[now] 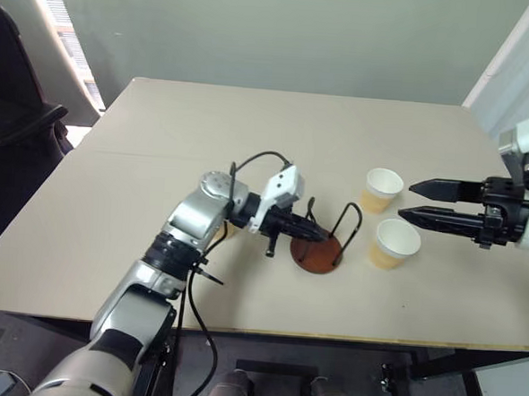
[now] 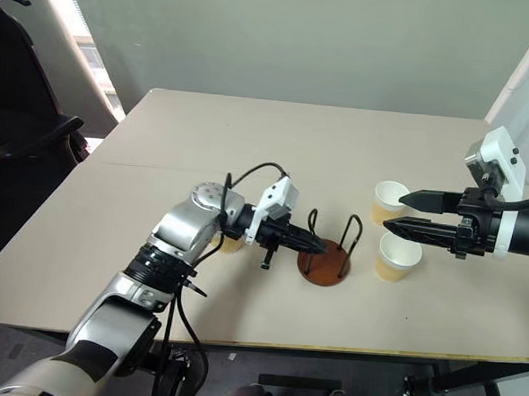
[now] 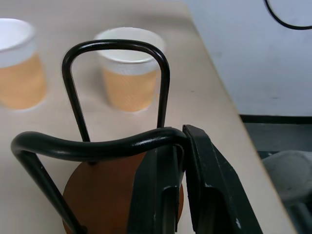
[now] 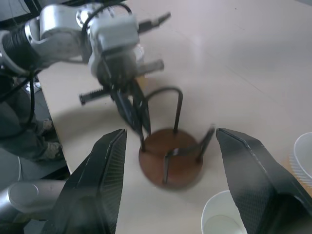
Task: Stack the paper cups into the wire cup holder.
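Two paper cups (image 1: 384,189) (image 1: 395,243) stand upright on the table (image 1: 159,156), just to the right of the wire cup holder (image 1: 320,242), and another cup (image 2: 231,244) sits partly hidden behind the left arm. No cup is in the holder yet, so all the stacking is left to do. The left gripper (image 3: 178,170) is clamped on one wire loop of the holder. The right gripper (image 1: 417,200) hovers with its fingers apart near the two cups, holding nothing.

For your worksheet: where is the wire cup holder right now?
The wire cup holder stands near the table's front edge, its wire loop clamped by the left gripper, two paper cups just to its right.
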Controlling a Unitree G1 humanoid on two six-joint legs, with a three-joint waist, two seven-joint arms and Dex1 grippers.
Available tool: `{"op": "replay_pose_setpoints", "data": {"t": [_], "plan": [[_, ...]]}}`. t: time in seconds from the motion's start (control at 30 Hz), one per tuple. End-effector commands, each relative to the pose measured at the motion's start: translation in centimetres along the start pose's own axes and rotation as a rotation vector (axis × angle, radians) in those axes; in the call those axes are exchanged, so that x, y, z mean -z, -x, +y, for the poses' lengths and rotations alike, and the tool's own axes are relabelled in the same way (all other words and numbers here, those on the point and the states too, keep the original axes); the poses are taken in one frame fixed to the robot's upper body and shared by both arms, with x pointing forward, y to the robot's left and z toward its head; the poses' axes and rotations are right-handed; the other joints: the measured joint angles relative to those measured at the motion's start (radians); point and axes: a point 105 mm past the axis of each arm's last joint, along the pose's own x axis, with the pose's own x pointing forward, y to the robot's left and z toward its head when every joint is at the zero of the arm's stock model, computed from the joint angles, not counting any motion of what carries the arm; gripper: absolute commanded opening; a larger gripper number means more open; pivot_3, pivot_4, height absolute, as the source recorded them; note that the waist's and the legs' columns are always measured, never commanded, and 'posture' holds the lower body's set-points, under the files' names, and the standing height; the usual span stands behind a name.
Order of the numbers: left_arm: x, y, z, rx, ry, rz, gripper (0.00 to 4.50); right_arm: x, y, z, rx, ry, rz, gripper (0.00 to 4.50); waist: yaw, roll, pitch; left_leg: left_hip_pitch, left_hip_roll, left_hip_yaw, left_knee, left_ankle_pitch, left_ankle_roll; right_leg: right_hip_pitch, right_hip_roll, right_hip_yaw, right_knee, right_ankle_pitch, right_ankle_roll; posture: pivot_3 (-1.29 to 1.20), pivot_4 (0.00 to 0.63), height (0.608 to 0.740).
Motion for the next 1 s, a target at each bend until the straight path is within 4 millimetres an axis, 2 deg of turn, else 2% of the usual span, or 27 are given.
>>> {"op": "replay_pose_setpoints", "data": {"t": [0.03,0.1,0.13,0.17,0.33,0.5,0.53,0.67,0.83,1.0], "plan": [[-0.3,-0.4,0.0,-0.008,-0.046,0.011,0.05,-1.1,0.3,0.3,0.019,0.052,-0.025,3.03,0.000,0.000,0.000,0.000,0.000,0.000,0.000,0.000,0.000,0.000,0.000,0.000,0.000,0.000,0.000,0.00,0.150,0.740],[0.6,-0.4,-0.3,0.005,-0.042,0.054,0.05,-1.0,0.2,0.4,0.018,0.054,-0.019,3.03,0.000,0.000,0.000,0.001,0.000,0.000,0.000,0.000,0.000,0.001,0.000,0.000,0.000,0.000,0.001,0.00,0.150,0.740],[0.9,-0.4,-0.5,0.010,-0.043,0.068,0.64,-0.9,0.1,0.4,0.017,0.057,-0.015,3.03,0.000,0.000,0.000,0.001,0.000,0.000,0.000,0.000,0.001,0.001,0.000,0.000,0.000,0.000,0.001,0.00,0.150,0.740],[1.3,-0.2,-0.7,0.019,-0.049,0.090,0.87,-0.8,0.0,0.4,0.014,0.063,-0.006,3.03,0.000,0.000,0.000,0.002,0.000,0.000,0.000,-0.001,0.001,0.002,0.000,0.000,0.000,-0.001,0.001,0.00,0.150,0.740],[2.2,1.6,-0.7,-0.011,-0.104,0.163,2.65,-0.6,-0.7,-0.3,0.012,0.088,0.010,3.03,-0.002,0.000,0.000,0.002,0.000,0.000,0.000,-0.001,0.002,0.002,0.000,0.001,0.000,-0.001,0.002,0.00,0.150,0.740],[2.4,3.4,-0.1,-0.081,-0.190,0.212,4.33,-0.5,-2.2,-3.3,0.057,0.113,0.025,3.03,-0.004,0.001,0.000,0.003,0.000,0.000,0.000,-0.002,0.004,0.002,0.000,0.001,0.000,-0.001,0.002,0.00,0.150,0.740],[2.0,3.7,0.0,-0.094,-0.196,0.200,4.46,-0.6,-2.4,-3.7,0.058,0.122,0.024,3.03,-0.004,0.001,0.000,0.003,0.000,0.000,0.000,-0.002,0.004,0.002,0.000,0.001,0.000,-0.001,0.002,0.00,0.150,0.740],[-0.4,5.4,0.7,-0.172,-0.226,0.135,4.46,-1.4,-3.6,-6.0,0.057,0.160,0.030,3.03,-0.006,0.001,0.000,0.002,0.000,0.000,0.000,-0.003,0.004,0.001,0.000,0.001,0.000,0.001,0.000,0.00,0.150,0.740],[-2.6,6.5,0.7,-0.227,-0.201,0.046,4.50,-1.1,-5.0,-8.6,0.084,0.223,0.084,4.46,-0.006,0.001,-0.001,0.002,0.001,-0.001,-0.001,-0.003,0.004,0.000,0.000,0.000,0.000,0.003,-0.001,0.00,0.150,0.740],[-4.1,8.5,-0.3,-0.221,-0.144,-0.024,4.50,0.1,-6.7,-9.7,0.052,0.337,0.206,4.46,-0.009,0.001,-0.001,0.002,0.001,-0.001,-0.001,-0.002,0.004,-0.002,0.000,0.000,0.001,0.002,-0.003,0.00,0.150,0.740]]}}
